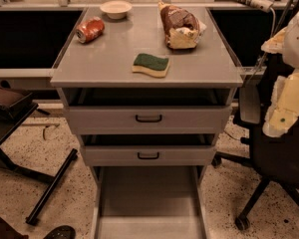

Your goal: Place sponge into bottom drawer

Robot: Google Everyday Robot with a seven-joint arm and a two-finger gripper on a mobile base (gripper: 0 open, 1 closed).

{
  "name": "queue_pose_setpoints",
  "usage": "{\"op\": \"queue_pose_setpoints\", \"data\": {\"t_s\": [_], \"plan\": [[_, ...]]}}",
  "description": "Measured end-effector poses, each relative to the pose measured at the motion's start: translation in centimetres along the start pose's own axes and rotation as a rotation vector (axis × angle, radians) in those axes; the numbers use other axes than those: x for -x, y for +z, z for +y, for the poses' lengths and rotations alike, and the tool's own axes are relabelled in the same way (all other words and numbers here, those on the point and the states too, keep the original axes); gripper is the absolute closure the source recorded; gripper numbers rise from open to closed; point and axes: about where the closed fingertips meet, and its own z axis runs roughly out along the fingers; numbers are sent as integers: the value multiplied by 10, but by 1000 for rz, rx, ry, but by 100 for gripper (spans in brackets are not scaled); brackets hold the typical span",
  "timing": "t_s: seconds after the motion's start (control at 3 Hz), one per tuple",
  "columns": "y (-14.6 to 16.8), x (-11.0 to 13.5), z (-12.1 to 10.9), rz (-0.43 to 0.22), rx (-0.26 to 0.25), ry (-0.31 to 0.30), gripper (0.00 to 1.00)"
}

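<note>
The sponge (pixel 151 64), dark green on top of pale yellow foam, lies flat on the grey cabinet top (pixel 104 59), slightly front of centre. The bottom drawer (pixel 148 198) is pulled out toward me below the two upper drawers, and its flat grey floor is bare. Pale arm segments (pixel 288 96) of the robot show at the right edge, well right of the cabinet. The gripper itself is in view, open, and nothing holds the sponge.
On the cabinet top are a red can (pixel 89 29) on its side at back left, a small bowl (pixel 115 9) at the back, and a brown-and-cream bread-like bag (pixel 180 25) at back right. The two upper drawers with black handles (pixel 148 118) stand slightly open. A black office chair (pixel 274 153) is at the right, a black stand (pixel 50 185) at the left.
</note>
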Motion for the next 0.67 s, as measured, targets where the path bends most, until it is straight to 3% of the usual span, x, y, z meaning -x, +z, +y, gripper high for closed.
{"op": "queue_pose_setpoints", "data": {"t_s": [0.33, 0.67], "plan": [[0, 0, 0, 0, 0, 0, 0], [31, 26, -8, -47, -6, -24, 0]]}}
